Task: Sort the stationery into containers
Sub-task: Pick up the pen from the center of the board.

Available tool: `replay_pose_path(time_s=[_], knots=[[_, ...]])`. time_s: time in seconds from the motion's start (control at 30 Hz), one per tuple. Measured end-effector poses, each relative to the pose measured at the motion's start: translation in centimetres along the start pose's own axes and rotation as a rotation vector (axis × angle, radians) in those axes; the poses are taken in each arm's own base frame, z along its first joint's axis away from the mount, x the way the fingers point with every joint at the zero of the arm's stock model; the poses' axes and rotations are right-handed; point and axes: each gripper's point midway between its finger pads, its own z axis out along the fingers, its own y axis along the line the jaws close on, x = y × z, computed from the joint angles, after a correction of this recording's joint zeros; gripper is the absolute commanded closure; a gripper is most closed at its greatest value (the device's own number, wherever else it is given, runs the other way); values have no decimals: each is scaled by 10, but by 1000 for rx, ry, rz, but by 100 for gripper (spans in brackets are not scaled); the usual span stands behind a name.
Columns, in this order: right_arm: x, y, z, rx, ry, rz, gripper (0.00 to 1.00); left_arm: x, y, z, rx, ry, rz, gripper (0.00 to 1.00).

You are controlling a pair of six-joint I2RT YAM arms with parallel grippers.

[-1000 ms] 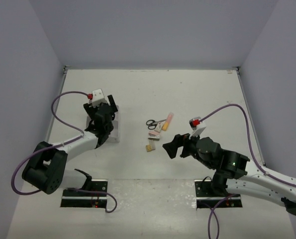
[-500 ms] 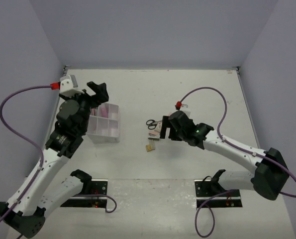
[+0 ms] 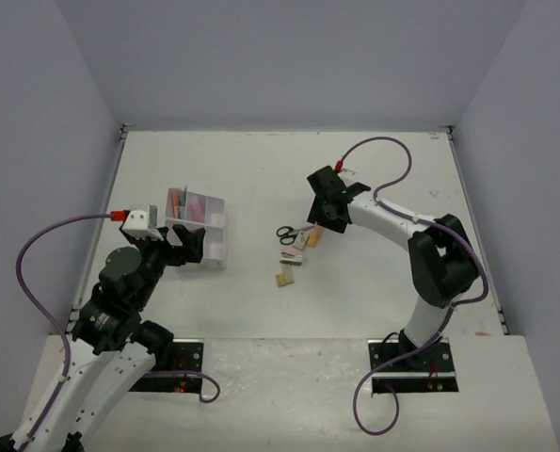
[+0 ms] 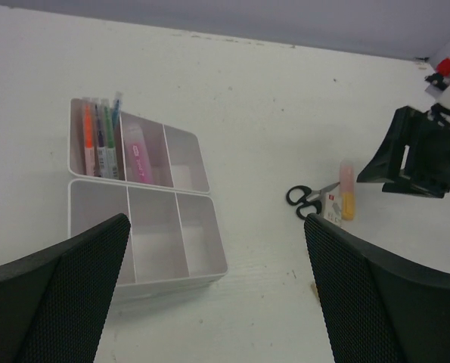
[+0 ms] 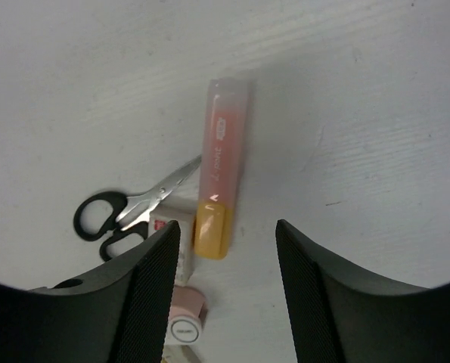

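The clear organiser box (image 4: 155,231) has six compartments. Several coloured pens (image 4: 100,144) stand in its far-left one, and a pink item (image 4: 138,157) lies beside them. My left gripper (image 4: 217,302) hangs open and empty, just near of the box (image 3: 207,235). Black-handled scissors (image 5: 126,212), a pink and orange marker (image 5: 221,174), a white eraser (image 5: 181,246) and a pink round-ended piece (image 5: 187,321) lie together on the table. My right gripper (image 5: 228,291) hovers over the marker's orange end, its jaws apart and holding nothing. In the top view the right gripper (image 3: 319,218) sits at the far side of that pile.
A small tan eraser (image 3: 283,279) lies on the near side of the pile. Grey walls close the table on three sides. The right arm's purple cable (image 3: 383,160) loops above the table's far right.
The left arm has drawn back from above the box toward its base. The right arm has swung across to the pile's far side, and its jaws have narrowed.
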Motion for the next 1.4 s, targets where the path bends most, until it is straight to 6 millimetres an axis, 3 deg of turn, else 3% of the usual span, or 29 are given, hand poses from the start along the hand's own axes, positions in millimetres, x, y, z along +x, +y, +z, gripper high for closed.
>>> replay_pose_path(time_s=[0.1, 0.3, 0.63, 0.9, 1.07, 1.17, 1.3, 1.4], knots=[[11, -10, 16, 58, 47, -12, 49, -3, -2, -1, 14, -12, 0, 0], [16, -6, 32, 87, 78, -26, 52, 15, -4, 10, 16, 71, 30, 0], [19, -2, 35, 74, 96, -25, 52, 12, -8, 7, 42, 58, 32, 0], [26, -4, 45, 90, 115, -31, 63, 16, -9, 10, 44, 80, 36, 0], [27, -7, 45, 90, 112, -31, 82, 17, -9, 11, 44, 86, 37, 0], [30, -10, 43, 74, 104, -25, 100, 20, -9, 12, 42, 97, 37, 0], [39, -23, 34, 69, 109, -44, 100, 23, -14, 13, 61, 114, 11, 0], [50, -38, 15, 74, 108, -74, 100, 23, -28, 13, 119, 126, -43, 0]])
